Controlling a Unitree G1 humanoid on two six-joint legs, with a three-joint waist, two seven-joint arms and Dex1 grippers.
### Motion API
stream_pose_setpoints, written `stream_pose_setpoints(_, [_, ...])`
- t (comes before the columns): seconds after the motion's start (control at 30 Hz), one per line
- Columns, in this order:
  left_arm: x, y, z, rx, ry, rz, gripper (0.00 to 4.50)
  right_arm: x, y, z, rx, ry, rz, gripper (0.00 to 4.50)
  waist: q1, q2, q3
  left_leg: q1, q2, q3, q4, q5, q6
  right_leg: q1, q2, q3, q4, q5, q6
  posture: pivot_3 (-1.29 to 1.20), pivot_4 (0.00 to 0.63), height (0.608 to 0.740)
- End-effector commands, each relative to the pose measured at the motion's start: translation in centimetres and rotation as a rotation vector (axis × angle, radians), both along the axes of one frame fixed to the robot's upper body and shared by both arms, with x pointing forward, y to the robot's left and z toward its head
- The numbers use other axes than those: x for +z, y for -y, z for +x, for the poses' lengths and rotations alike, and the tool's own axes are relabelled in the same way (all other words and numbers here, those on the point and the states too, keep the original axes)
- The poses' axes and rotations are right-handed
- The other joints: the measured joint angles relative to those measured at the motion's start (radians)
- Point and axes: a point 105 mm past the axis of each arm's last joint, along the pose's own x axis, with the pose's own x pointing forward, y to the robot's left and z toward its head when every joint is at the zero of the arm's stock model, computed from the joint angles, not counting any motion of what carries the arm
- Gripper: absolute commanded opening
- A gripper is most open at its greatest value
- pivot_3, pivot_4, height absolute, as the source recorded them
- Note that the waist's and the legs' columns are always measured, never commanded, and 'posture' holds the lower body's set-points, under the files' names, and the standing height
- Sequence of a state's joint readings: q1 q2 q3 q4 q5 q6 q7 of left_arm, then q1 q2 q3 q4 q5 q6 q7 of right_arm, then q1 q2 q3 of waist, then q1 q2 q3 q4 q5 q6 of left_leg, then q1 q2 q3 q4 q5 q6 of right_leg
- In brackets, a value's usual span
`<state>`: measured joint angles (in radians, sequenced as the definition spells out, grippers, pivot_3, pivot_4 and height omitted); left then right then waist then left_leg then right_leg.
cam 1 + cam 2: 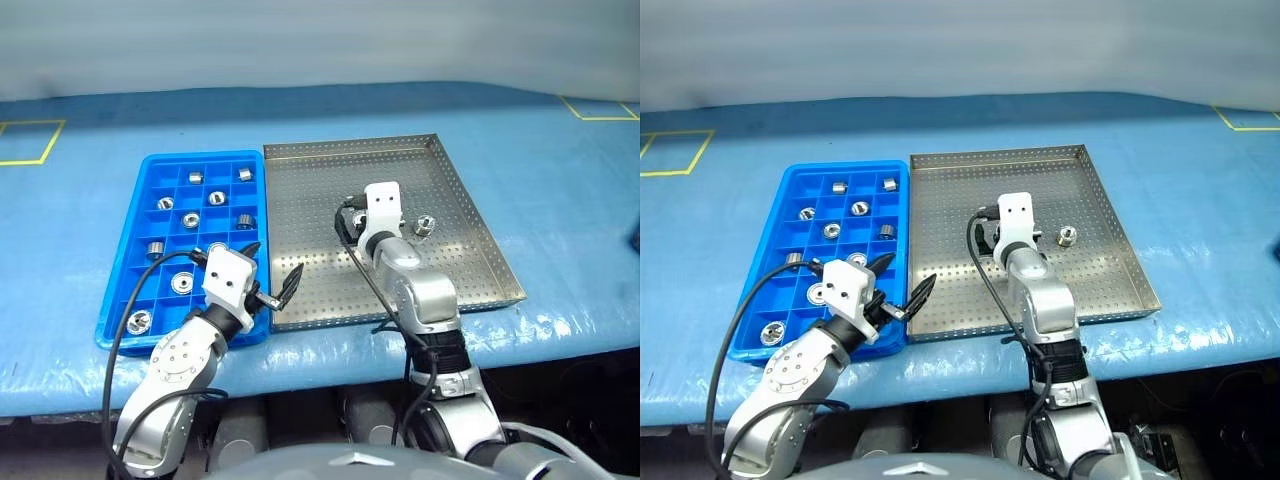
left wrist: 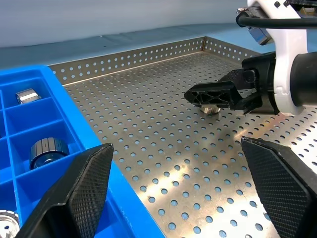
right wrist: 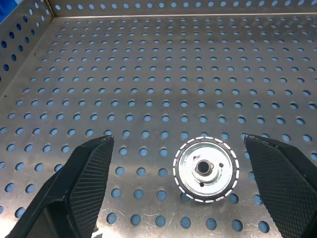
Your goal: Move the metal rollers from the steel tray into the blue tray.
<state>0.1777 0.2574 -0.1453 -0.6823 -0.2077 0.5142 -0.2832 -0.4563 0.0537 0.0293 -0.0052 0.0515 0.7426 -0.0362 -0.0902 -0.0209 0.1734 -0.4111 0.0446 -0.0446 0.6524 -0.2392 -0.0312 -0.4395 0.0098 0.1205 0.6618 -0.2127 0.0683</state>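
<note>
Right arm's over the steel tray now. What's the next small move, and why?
Probably ease the right gripper down and close on one of the last two rollers: it lies flat on the steel tray, between the open fingers, not yet touched.

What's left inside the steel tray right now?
Two metal rollers are on the steel tray floor: one between the open right gripper fingers, untouched, and another to the right of the arm. The right arm covers part of the floor, so anything beneath it is hidden.

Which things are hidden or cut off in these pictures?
- Right gripper: the right arm's own wrist hides its fingers in the head views.
- Metal roller: the right gripper's finger covers its top in the left wrist view.
- Blue tray: cut off by the left wrist view's edge.
</note>
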Motion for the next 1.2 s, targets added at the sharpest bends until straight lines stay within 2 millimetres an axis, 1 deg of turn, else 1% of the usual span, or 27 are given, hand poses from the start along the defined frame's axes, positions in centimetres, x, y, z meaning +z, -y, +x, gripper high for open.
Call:
stream_pose_setpoints(0.03, [0.9,0.1,-0.1,0.003,0.038,-0.015,4.5,0.6,0.0,0.8,-0.042,0.03,0.015,4.45,0.001,0.0,0.0,0.0,0.0,0.0,0.0,0.0,0.0,0.0,0.0,0.0,0.0,0.0,0.0,0.01,0.15,0.74])
stream_pose_setpoints(0.2, [0.8,0.1,-0.2,0.003,0.036,-0.018,4.5,-0.9,0.5,1.3,-0.123,-0.014,-0.005,4.45,0.003,0.0,0.0,0.0,0.0,0.0,0.0,0.0,0.0,0.0,0.0,0.0,0.0,0.0,-0.001,0.01,0.15,0.74])
stream_pose_setpoints(0.27, [0.8,0.1,-0.2,0.003,0.035,-0.019,4.5,-1.1,0.6,1.4,-0.141,-0.02,-0.006,4.45,0.005,0.0,0.0,0.0,0.0,0.0,0.0,0.0,0.0,0.0,0.0,0.0,0.0,0.001,-0.001,0.02,0.15,0.74])
stream_pose_setpoints(0.37, [0.8,0.1,-0.3,0.005,0.032,-0.02,4.5,-1.3,0.8,1.6,-0.153,-0.021,-0.01,3.85,0.005,0.0,0.0,0.0,0.0,0.0,0.0,0.0,0.0,0.0,0.0,0.0,0.0,0.001,-0.001,0.02,0.15,0.74])
stream_pose_setpoints(0.43, [0.8,0.1,-0.3,0.007,0.031,-0.02,4.5,-1.4,0.8,1.6,-0.154,-0.02,-0.011,3.26,0.005,0.0,0.0,0.0,0.0,0.0,0.0,0.0,0.0,0.0,0.0,0.0,0.0,0.001,-0.001,0.02,0.15,0.74])
stream_pose_setpoints(0.57, [0.7,0.1,-0.4,0.016,0.028,-0.022,4.5,-1.2,0.5,1.6,-0.137,-0.013,-0.014,1.92,0.006,0.001,0.0,0.001,0.0,0.0,0.0,0.0,0.0,0.001,0.0,0.0,0.0,0.0,-0.001,0.03,0.15,0.74])
stream_pose_setpoints(0.6, [0.7,0.1,-0.4,0.021,0.028,-0.024,4.5,-1.0,0.3,1.6,-0.126,-0.007,-0.014,1.79,0.006,0.001,0.0,0.001,0.0,0.0,0.0,0.0,0.0,0.001,0.0,0.0,0.0,0.0,-0.001,0.04,0.15,0.74])
stream_pose_setpoints(0.63, [0.7,0.0,-0.4,0.028,0.029,-0.026,4.5,-0.7,0.0,1.6,-0.11,0.003,-0.015,1.79,0.006,0.001,0.0,0.001,0.0,0.0,0.0,0.0,0.0,0.001,0.0,0.0,0.0,0.0,-0.001,0.04,0.15,0.74])
stream_pose_setpoints(0.73, [0.7,-0.2,-0.4,0.056,0.031,-0.035,4.5,0.8,-1.5,1.6,-0.034,0.045,-0.005,1.79,0.007,0.001,0.0,0.001,0.0,0.0,0.0,0.0,0.0,0.001,0.0,0.0,0.0,0.0,-0.001,0.07,0.15,0.74])
stream_pose_setpoints(0.83, [0.9,-1.1,-0.5,0.123,0.046,-0.035,4.5,2.9,-3.9,1.5,0.088,0.103,0.017,1.79,0.009,0.001,0.0,0.001,0.0,0.0,0.0,0.0,0.0,0.0,0.0,0.0,0.0,0.0,-0.001,0.1,0.15,0.74])
stream_pose_setpoints(0.93, [1.0,-2.2,-0.5,0.201,0.063,-0.03,4.5,4.4,-6.3,1.0,0.209,0.129,0.047,1.79,0.02,0.001,0.0,0.001,0.0,-0.001,0.0,0.0,0.0,0.0,0.0,0.0,0.0,0.0,-0.001,0.14,0.15,0.74])
stream_pose_setpoints(0.97, [1.1,-2.6,-0.6,0.225,0.067,-0.028,4.5,5.0,-7.4,0.7,0.261,0.133,0.068,1.79,0.025,0.001,0.0,0.001,0.0,-0.001,0.0,0.0,0.0,0.0,0.001,-0.001,0.0,0.0,-0.001,0.15,0.15,0.74])
stream_pose_setpoints(1.07, [1.1,-3.6,-1.0,0.278,0.071,-0.017,4.5,6.4,-10.6,-0.6,0.437,0.166,0.052,1.79,0.04,0.001,0.0,0.001,0.001,-0.001,-0.001,0.0,0.0,0.0,0.001,-0.001,0.0,0.0,-0.001,0.19,0.15,0.74])
stream_pose_setpoints(1.2, [1.0,-4.4,-1.9,0.333,0.068,-0.01,4.5,7.1,-14.0,-2.7,0.623,0.177,0.031,1.79,0.073,0.001,0.0,0.0,0.0,-0.001,-0.001,0.0,0.0,0.0,0.0,-0.002,-0.001,0.0,-0.001,0.26,0.15,0.74])
